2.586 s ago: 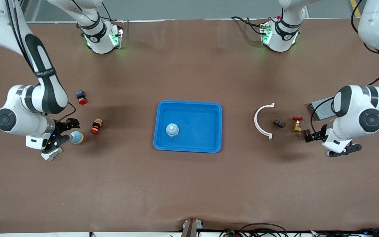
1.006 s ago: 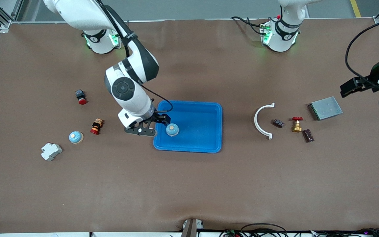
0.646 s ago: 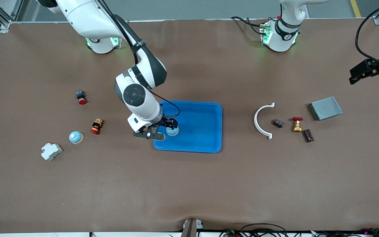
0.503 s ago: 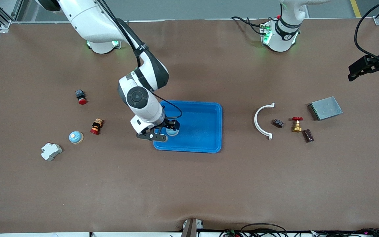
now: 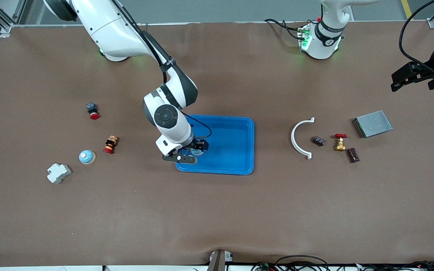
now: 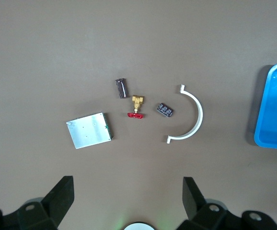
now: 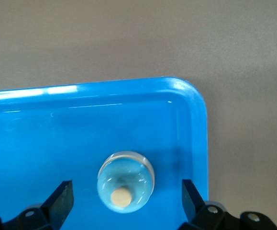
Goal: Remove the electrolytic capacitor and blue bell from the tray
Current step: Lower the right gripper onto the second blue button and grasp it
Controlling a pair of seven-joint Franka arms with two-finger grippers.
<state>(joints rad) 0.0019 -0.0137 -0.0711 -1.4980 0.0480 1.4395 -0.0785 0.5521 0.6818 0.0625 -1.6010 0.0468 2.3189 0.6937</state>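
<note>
While the right gripper (image 5: pixel 196 149) hangs low over the tray (image 5: pixel 236 132), its fingers (image 7: pixel 61 199) spread wide and empty, the blue bell (image 7: pixel 125 181) sits between them in the tray's corner toward the right arm's end, nearer the front camera. It is a round, glossy pale-blue dome with a cream button on top, so no axis matters. Far off, the left gripper (image 5: pixel 409 76) waits open above the table (image 5: pixel 217 210), the capacitor (image 6: pixel 122 88) already out.
</note>
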